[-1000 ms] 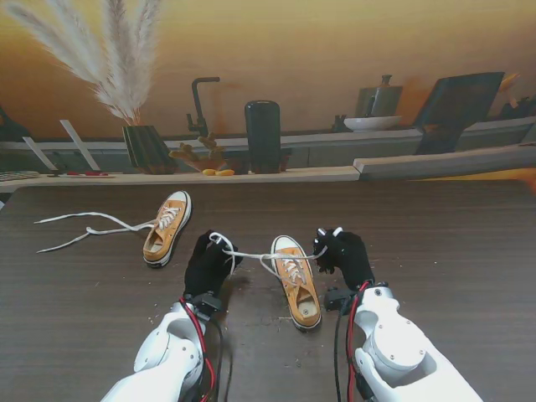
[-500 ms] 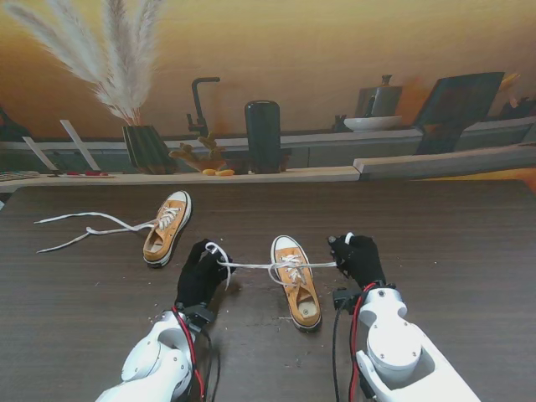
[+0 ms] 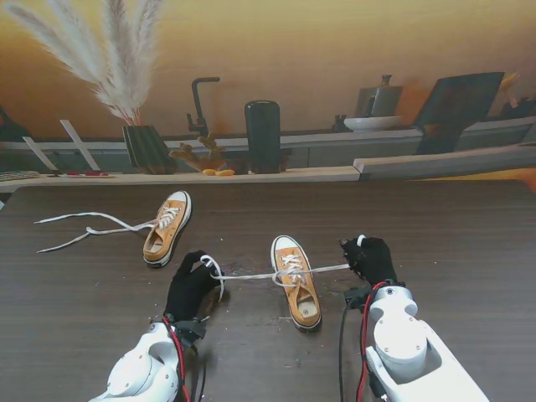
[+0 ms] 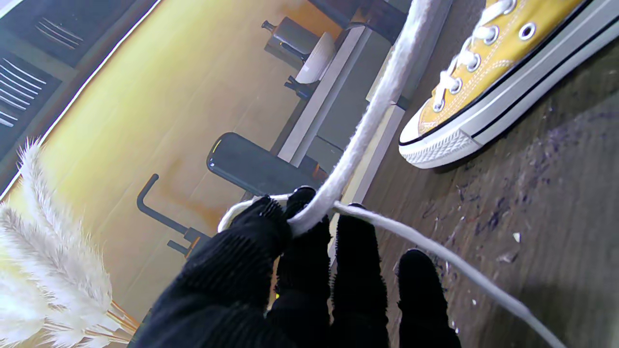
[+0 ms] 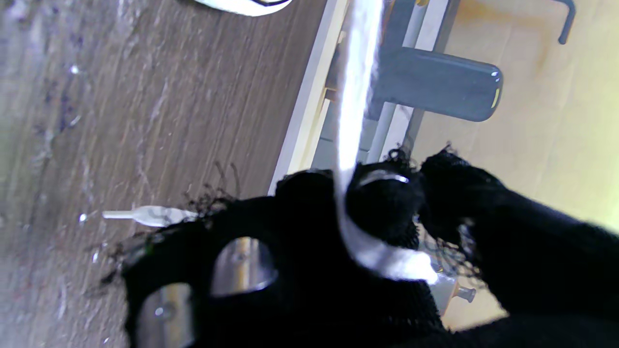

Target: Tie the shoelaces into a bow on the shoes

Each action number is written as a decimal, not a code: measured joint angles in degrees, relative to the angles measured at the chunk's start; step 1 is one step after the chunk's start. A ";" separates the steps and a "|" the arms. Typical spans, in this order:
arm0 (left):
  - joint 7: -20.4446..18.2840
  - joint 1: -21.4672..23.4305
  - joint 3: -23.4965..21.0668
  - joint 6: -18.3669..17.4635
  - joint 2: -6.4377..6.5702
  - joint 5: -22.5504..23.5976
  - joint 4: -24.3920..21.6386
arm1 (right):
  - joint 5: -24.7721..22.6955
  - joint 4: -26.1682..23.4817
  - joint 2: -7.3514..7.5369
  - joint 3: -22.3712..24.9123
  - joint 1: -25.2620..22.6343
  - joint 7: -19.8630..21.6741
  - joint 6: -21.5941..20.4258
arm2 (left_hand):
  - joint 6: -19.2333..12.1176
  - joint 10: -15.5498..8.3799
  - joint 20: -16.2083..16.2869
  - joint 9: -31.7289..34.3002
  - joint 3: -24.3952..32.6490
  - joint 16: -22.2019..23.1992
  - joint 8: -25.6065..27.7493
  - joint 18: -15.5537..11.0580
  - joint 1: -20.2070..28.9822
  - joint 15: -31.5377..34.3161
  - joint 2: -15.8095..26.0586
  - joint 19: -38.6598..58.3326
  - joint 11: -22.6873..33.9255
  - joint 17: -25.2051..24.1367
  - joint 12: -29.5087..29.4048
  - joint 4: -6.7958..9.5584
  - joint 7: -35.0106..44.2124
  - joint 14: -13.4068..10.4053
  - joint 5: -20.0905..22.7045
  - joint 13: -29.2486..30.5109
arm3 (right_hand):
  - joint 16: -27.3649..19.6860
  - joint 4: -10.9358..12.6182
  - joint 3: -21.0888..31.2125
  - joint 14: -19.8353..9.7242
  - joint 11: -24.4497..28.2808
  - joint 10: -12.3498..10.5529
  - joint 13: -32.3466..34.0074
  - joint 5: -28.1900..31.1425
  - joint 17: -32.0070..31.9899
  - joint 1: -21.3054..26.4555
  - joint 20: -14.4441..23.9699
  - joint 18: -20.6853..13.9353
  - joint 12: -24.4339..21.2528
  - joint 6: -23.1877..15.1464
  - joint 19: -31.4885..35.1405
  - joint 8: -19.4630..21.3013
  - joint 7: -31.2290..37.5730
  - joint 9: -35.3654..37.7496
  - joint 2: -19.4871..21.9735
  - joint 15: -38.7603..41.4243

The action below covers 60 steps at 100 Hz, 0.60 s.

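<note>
Item: near shoe [image 3: 296,281], lace [image 3: 251,275] stretching taut; left hand [image 3: 189,287], right hand [image 3: 369,258] each gripping lace end, cinching first knot; next needing bow loops formed

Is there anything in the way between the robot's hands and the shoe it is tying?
Nothing visible is. The left hand and the right hand each grip an end of the white lace, which runs in a taut line to the near shoe between them. The other shoe lies off to the left, farther away.
</note>
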 measured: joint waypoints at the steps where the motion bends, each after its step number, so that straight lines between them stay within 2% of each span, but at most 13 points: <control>1: 0.00 0.02 -0.07 0.01 0.02 0.00 0.00 | -0.02 0.12 0.00 0.05 0.04 0.00 0.08 | 0.00 0.08 -0.02 0.00 -0.01 0.00 0.00 0.00 0.00 0.00 0.05 0.00 0.00 -0.04 0.01 0.00 -0.01 0.04 0.00 0.00 | 0.00 0.00 0.00 0.00 -0.02 0.00 0.00 0.00 0.00 0.01 0.00 0.00 0.00 0.00 0.00 0.00 -0.01 0.00 -0.01 -0.02; 36: -1.73 2.14 -2.51 2.71 0.62 -1.44 -1.76 | -2.23 2.87 -0.12 2.47 0.45 -1.57 2.12 | 0.00 0.19 -0.46 -0.55 -1.77 0.00 0.00 -0.01 1.13 -0.46 1.23 0.00 0.07 -0.31 0.53 0.00 -0.27 0.05 -0.63 -0.20 | -0.46 0.00 0.00 0.00 -1.55 0.00 0.00 0.00 0.00 0.02 -0.12 -0.01 -0.05 0.00 0.00 -0.06 -0.69 0.03 -0.88 -1.53; 55: -2.45 3.84 -2.94 3.24 1.33 -0.70 -3.39 | -3.68 3.63 -0.18 3.76 0.39 -2.50 3.47 | 0.00 0.19 -0.62 -0.57 -1.82 0.00 -0.44 -0.01 1.16 -0.58 1.31 -0.58 0.07 -0.43 0.54 0.00 -0.42 0.06 -0.65 -0.21 | -1.55 0.00 0.00 0.07 -4.44 0.00 0.00 -0.02 0.00 0.05 -0.16 -0.01 -0.69 0.00 -0.65 -2.03 -2.05 0.05 -1.49 -4.49; 60: -2.41 4.24 -3.02 3.32 1.47 -0.14 -3.78 | -4.01 3.95 -0.19 4.02 0.47 -2.59 4.15 | 0.00 0.32 -0.96 -0.58 -2.93 0.00 -0.51 -0.01 1.76 -0.84 1.46 -0.71 0.07 -0.52 0.54 0.00 -0.52 0.08 -0.65 -0.21 | -1.87 -1.32 0.00 0.08 -5.18 0.00 0.00 -0.03 0.00 0.06 -0.18 -0.01 -0.74 0.00 -0.86 -2.41 -2.18 0.05 -1.59 -5.41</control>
